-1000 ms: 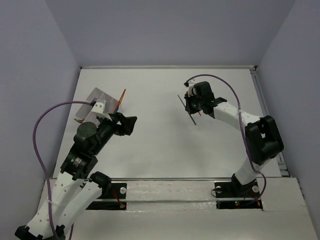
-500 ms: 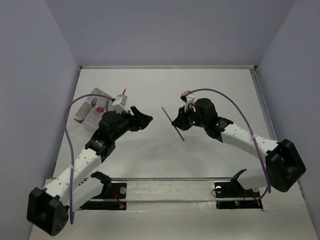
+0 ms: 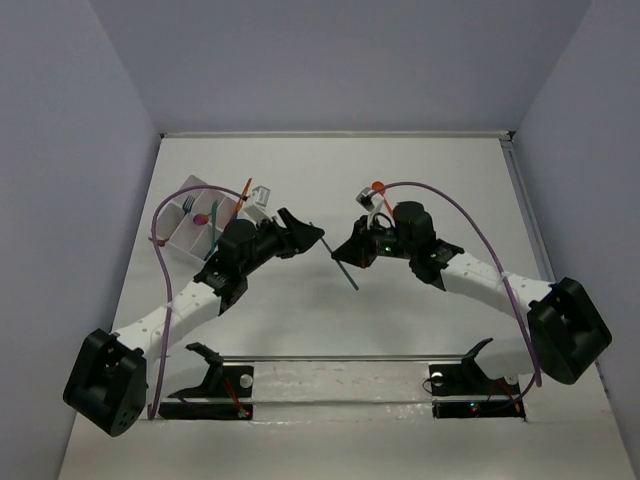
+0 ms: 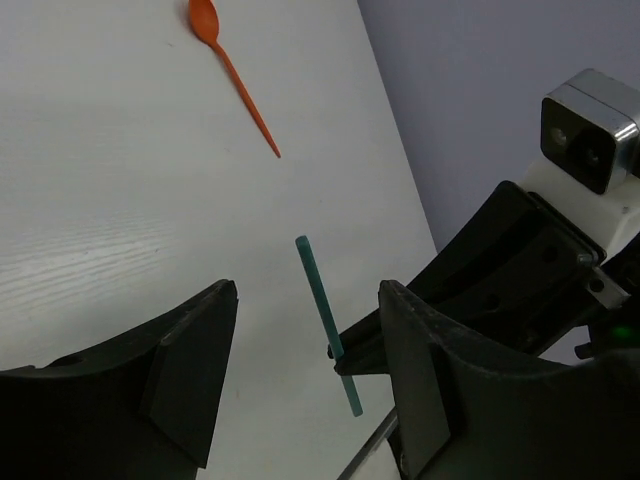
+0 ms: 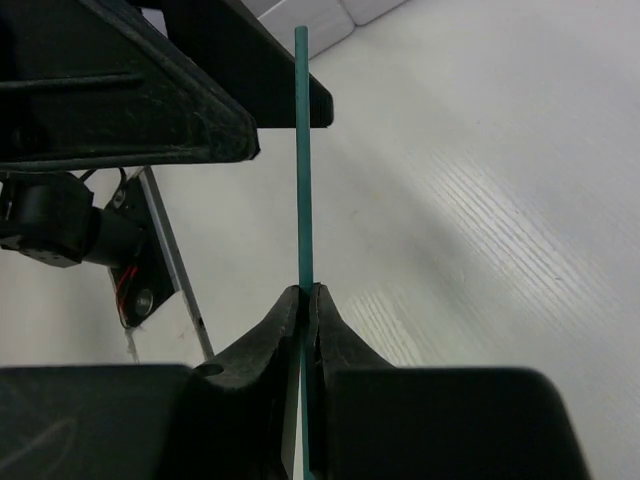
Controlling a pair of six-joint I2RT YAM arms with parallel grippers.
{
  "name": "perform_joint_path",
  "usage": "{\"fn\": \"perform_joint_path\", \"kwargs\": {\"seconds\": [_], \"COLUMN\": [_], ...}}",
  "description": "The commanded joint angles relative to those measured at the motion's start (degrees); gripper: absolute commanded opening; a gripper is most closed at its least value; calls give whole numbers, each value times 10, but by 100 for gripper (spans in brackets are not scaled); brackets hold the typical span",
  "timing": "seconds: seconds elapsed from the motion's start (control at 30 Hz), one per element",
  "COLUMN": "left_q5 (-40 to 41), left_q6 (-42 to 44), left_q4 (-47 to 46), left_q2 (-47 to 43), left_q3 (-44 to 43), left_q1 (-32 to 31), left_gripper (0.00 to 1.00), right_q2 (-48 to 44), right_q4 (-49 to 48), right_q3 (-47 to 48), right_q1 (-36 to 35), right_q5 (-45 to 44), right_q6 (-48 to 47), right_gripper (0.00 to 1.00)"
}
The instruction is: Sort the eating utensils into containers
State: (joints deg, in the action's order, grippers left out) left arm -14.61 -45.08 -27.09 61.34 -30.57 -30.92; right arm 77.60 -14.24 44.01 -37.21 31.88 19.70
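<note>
My right gripper (image 3: 342, 254) (image 5: 305, 293) is shut on a thin teal stick (image 3: 349, 278) (image 5: 302, 140), held off the table near the middle. My left gripper (image 3: 312, 233) (image 4: 308, 372) is open and faces it; in the left wrist view the teal stick (image 4: 322, 305) shows between my two fingers (image 4: 190, 370), untouched. An orange spoon (image 3: 377, 186) (image 4: 228, 65) lies on the table behind the right wrist. The white divided tray (image 3: 180, 236) sits at the back left and holds a teal fork (image 3: 213, 216), a silver fork (image 3: 189, 205) and an orange stick (image 3: 244, 196).
Purple cables loop over both arms. The table's metal rail (image 3: 330, 358) runs along the near edge in front of the arm bases. Grey walls close the table in at the back and on both sides.
Both arms have swung toward the table's middle. The right gripper carried the teal stick leftward, and the left gripper came away from the tray until it faces the stick.
</note>
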Motion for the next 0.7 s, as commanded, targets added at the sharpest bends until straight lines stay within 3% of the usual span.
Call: {"fn": "perform_joint_path", "kwargs": {"seconds": [0.0,0.23,0.27,0.33,0.5,0.6,0.63,0.67], "left_q5": [-4,27,30,42,89,141,155,168], "left_q6": [-11,2,4,9,39,70,76,82], "left_q4": [-79,-74,-72,-70,-6,31,39,54], "left_q2": [27,46,44,38,16,7,6,4], "left_q3": [-16,-38,-41,-42,-64,-84,-90,-96], "left_q1": [-14,-20,-20,-20,-20,-20,-20,-20], "left_gripper": [68,29,16,6,6,6,6,6], "right_q2": [-7,-4,1,4,0,2,0,-3], "right_q4": [-66,-87,-86,-86,-82,-85,-84,-85], "right_q3": [-6,-15,-13,-12,-13,-16,-16,-16], "right_q1": [-5,-10,-10,-10,-10,-10,-10,-10], "right_q5": [44,64,64,64,50,44,41,40], "right_q6": [19,25,25,25,21,25,26,26], "right_gripper": [7,7,7,7,15,37,49,53]}}
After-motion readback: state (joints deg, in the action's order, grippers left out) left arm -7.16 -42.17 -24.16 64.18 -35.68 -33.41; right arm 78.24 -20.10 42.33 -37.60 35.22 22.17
